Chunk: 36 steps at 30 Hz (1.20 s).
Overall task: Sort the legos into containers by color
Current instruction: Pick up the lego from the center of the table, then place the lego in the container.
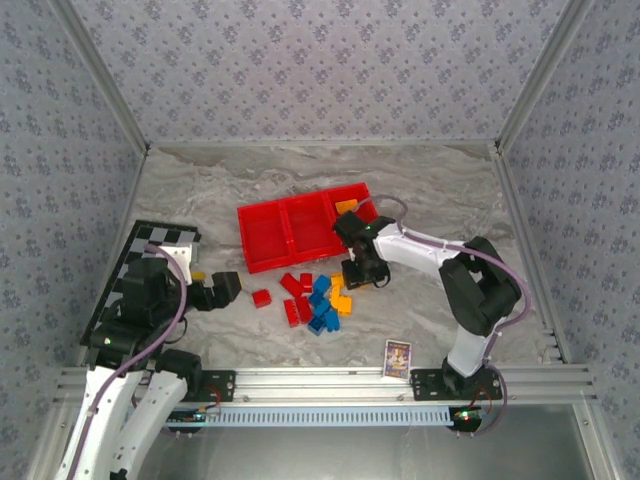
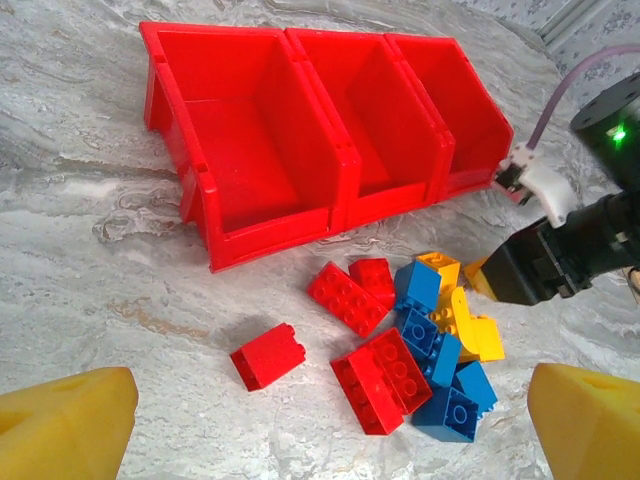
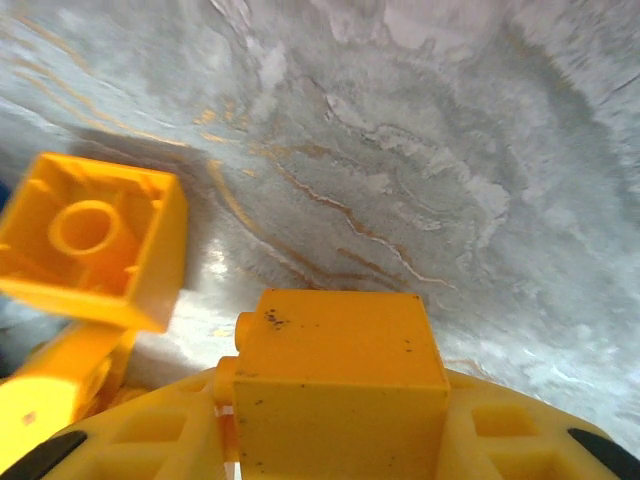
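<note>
One orange brick (image 3: 340,385) sits gripped in the right jaws, wrist view.

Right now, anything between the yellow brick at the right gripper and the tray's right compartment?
Nothing visible. The yellow brick sits between the right gripper's fingers at the pile's edge; only bare table separates it from the tray's right compartment, plus that compartment's front wall to clear.

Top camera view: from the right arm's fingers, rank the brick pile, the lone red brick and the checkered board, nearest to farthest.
From the right arm's fingers, which hold a yellow brick:
1. Brick pile, right beside them, on their left.
2. Lone red brick, further left, apart from the pile.
3. Checkered board, at the far left.
</note>
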Tool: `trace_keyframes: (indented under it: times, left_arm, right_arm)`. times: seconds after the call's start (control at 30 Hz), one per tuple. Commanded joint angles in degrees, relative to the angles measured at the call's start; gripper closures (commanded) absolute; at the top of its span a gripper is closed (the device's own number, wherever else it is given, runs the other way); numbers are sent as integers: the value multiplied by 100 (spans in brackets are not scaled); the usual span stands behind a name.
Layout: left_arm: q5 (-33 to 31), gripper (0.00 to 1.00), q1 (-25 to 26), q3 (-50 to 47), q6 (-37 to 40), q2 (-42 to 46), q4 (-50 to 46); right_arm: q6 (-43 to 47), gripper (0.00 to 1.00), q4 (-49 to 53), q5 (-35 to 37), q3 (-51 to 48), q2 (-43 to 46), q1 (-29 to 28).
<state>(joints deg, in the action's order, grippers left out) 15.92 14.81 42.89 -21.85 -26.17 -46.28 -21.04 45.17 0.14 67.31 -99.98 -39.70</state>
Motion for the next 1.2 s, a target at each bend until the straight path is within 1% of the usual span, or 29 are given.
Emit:
trace_keyframes:
  times: [0.0, 0.13, 0.3, 0.4, 0.53, 0.63, 0.73, 0.9, 0.97, 1.07, 1.17]
  left_arm:
    - [152, 0, 48, 11, 119, -41, 187]
    - [191, 0, 56, 17, 119, -106, 174]
    - [268, 0, 172, 13, 136, -163, 178]
    - [359, 0, 453, 24, 137, -379, 172]
    - [430, 0, 945, 113, 136, -881, 59]
    - [528, 0, 1271, 131, 150, -1095, 51]
    - [537, 0, 1524, 113, 154, -1168, 75]
    - [500, 0, 1611, 91, 154, -1110, 104]
    - [500, 0, 1612, 87, 154, -1075, 111]
    - [509, 0, 1614, 79, 161, -1039, 119]
    - [500, 0, 1616, 70, 163, -1021, 128]
  right_arm:
    - [148, 70, 354, 190, 568, 501, 65]
    - [347, 70, 548, 473, 1170, 544, 334]
    - [675, 71, 586, 178, 2091, -15, 901]
    - [846, 73, 752, -31, 2761, -581, 1194]
    - [1042, 73, 1063, -128, 3623, -1333, 1338]
    - [1075, 73, 1198, -233, 4018, -1747, 1401]
    - [1075, 70, 1238, -270, 4274, -2022, 1438]
    - [1059, 59, 1240, -285, 4455, -2234, 1454]
    - [1049, 50, 1269, -242, 4492, -2262, 1448]
    - [1032, 41, 1312, -199, 4493, -2249, 1445]
    - [1003, 37, 1419, -187, 4528, -2218, 1441]
